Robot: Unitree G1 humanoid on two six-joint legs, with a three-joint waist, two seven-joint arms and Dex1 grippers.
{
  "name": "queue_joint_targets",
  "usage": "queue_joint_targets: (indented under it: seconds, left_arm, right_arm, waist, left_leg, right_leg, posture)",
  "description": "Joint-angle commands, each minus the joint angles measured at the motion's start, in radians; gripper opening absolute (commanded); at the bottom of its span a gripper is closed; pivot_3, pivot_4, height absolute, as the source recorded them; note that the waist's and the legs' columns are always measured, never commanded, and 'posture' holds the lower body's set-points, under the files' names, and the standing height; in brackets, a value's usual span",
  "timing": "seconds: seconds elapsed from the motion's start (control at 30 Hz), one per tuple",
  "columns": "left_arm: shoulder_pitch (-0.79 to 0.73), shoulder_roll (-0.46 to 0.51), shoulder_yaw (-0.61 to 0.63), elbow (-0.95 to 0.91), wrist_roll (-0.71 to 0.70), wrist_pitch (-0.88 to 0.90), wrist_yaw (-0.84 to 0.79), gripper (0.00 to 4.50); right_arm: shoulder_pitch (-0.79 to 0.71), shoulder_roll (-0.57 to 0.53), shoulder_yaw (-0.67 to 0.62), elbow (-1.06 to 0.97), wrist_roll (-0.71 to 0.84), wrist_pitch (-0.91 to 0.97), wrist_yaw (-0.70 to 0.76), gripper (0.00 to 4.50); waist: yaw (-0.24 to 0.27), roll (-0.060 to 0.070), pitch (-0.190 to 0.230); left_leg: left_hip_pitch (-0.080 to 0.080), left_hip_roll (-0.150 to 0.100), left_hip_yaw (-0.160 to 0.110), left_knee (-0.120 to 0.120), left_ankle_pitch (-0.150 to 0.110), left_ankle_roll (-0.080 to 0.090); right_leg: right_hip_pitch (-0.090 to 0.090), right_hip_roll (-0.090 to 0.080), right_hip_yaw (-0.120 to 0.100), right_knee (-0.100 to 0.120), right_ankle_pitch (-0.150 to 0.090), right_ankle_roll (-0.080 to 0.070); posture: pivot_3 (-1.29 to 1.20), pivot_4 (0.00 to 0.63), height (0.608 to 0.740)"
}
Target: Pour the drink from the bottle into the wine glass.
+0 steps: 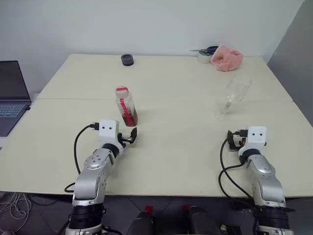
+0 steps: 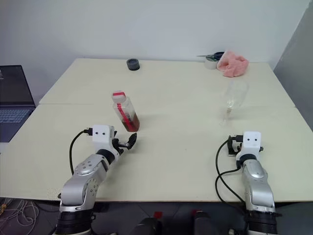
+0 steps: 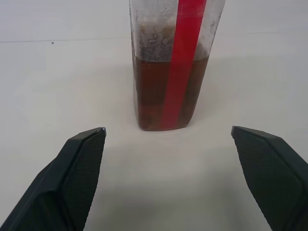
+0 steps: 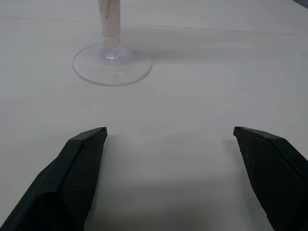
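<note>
Bottle (image 1: 126, 106) and wine glass (image 1: 233, 97) both stand upright on the pale table (image 1: 186, 147), well apart from each other, the bottle toward the robot's left and the glass toward its right. The bottle is clear plastic with a red label strip down its side and a red-and-white cap on top. The drink (image 3: 163, 94), an amber-brown liquid, fills only the lower part of the bottle, and the plastic above it looks misted. The glass holds no liquid, and its round foot (image 4: 112, 70) rests flat on the table.

The left gripper (image 1: 132, 137) sits low over the table just in front of the bottle, pointing at it. Its two black fingers (image 3: 77, 168) are spread wide, with the bottle's base straight ahead between them but not touched. It holds nothing.

The right gripper (image 4: 168, 173) sits near the table's front edge, in front of the glass and a little to one side of it. Its fingers (image 4: 269, 168) are also spread wide with bare table between them, and it holds nothing.

At the far edge of the table lie a black round object (image 1: 127, 59), a roll of tape (image 1: 204, 57) and a pink cloth (image 1: 226, 58). A laptop (image 1: 11, 93) sits beyond the table on the robot's left.
</note>
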Motion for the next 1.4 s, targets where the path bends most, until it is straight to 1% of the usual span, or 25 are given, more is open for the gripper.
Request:
queue_joint_targets:
  seconds: [0.03, 0.13, 0.9, 1.03, 1.13, 1.23, 1.3, 1.37, 1.4]
  left_arm:
    - [-0.007, 0.008, 0.013, -0.045, -0.001, -0.003, 0.007, 4.45]
    - [-0.010, -0.004, 0.022, -0.040, -0.020, -0.013, 0.001, 4.45]
    - [-0.019, 0.005, 0.008, -0.041, -0.013, -0.011, 0.016, 4.45]
    - [-0.024, 0.006, 0.007, -0.039, -0.010, -0.012, 0.019, 4.45]
    - [-0.025, 0.002, 0.004, -0.048, -0.011, -0.007, 0.023, 4.45]
    - [-0.025, -0.003, -0.005, -0.052, -0.010, -0.006, 0.023, 4.45]
    - [-0.032, -0.003, -0.007, -0.046, -0.010, -0.008, 0.023, 4.45]
    - [-0.038, -0.002, -0.005, -0.040, -0.010, -0.010, 0.023, 4.45]
    - [-0.040, -0.002, -0.004, -0.038, -0.010, -0.011, 0.023, 4.45]
  right_arm:
    - [-0.010, 0.001, -0.002, -0.052, 0.010, -0.002, 0.000, 4.49]
    - [-0.008, 0.000, -0.002, -0.052, 0.010, -0.003, 0.000, 4.49]
    - [-0.016, -0.004, 0.002, -0.049, 0.011, -0.009, 0.004, 4.49]
    - [-0.025, -0.012, 0.004, -0.058, 0.022, -0.009, 0.026, 4.49]
    - [-0.034, -0.051, 0.045, -0.085, 0.038, -0.010, 0.112, 4.49]
    - [-0.043, -0.086, 0.078, -0.177, 0.190, 0.041, 0.296, 4.49]
    - [-0.056, -0.101, 0.064, -0.258, 0.364, 0.142, 0.404, 4.49]
    - [-0.070, -0.148, 0.067, -0.320, 0.482, 0.248, 0.484, 4.49]
    - [-0.076, -0.169, 0.069, -0.338, 0.517, 0.287, 0.503, 4.49]
  waist:
    - [0.000, 0.000, 0.000]
    - [0.000, 0.000, 0.000]
    - [0.000, 0.000, 0.000]
    - [0.000, 0.000, 0.000]
    - [0.000, 0.000, 0.000]
    - [-0.002, 0.000, 0.000]
    - [-0.003, 0.000, 0.000]
    - [-0.002, 0.000, 0.000]
    - [-0.001, 0.000, 0.000]
  left_leg:
    - [0.000, 0.000, 0.000, 0.000, 0.000, 0.000]
    - [0.000, 0.000, 0.000, 0.000, 0.000, 0.000]
    - [0.001, 0.001, 0.002, 0.000, 0.000, 0.000]
    - [0.001, 0.001, 0.002, 0.000, 0.000, 0.000]
    - [0.001, 0.001, 0.002, 0.000, 0.000, 0.000]
    - [0.001, 0.001, 0.003, 0.000, 0.000, 0.000]
    - [0.001, 0.002, 0.003, 0.000, 0.000, 0.001]
    - [0.001, 0.003, 0.003, 0.000, -0.001, 0.001]
    - [0.000, 0.003, 0.002, 0.000, -0.001, 0.002]
  right_leg:
    - [0.000, 0.000, 0.000, 0.000, 0.000, 0.000]
    - [0.000, 0.000, 0.001, 0.000, 0.000, 0.000]
    - [-0.001, 0.002, 0.006, 0.000, 0.001, 0.001]
    - [-0.001, 0.002, 0.006, 0.000, 0.001, 0.001]
    - [-0.001, 0.002, 0.006, 0.000, 0.001, 0.001]
    - [-0.001, 0.002, 0.007, 0.000, 0.001, 0.001]
    - [-0.001, 0.003, 0.007, 0.000, 0.001, 0.001]
    - [-0.001, 0.004, 0.007, -0.001, 0.001, 0.001]
    - [-0.001, 0.004, 0.007, -0.001, 0.001, 0.001]
  posture:
    - [0.00, 0.150, 0.740]
    - [0.00, 0.150, 0.740]
    - [0.00, 0.150, 0.740]
    - [0.00, 0.150, 0.740]
    - [0.00, 0.150, 0.740]
    - [0.00, 0.150, 0.740]
    - [0.00, 0.150, 0.740]
    - [0.00, 0.150, 0.740]
    - [0.00, 0.150, 0.740]
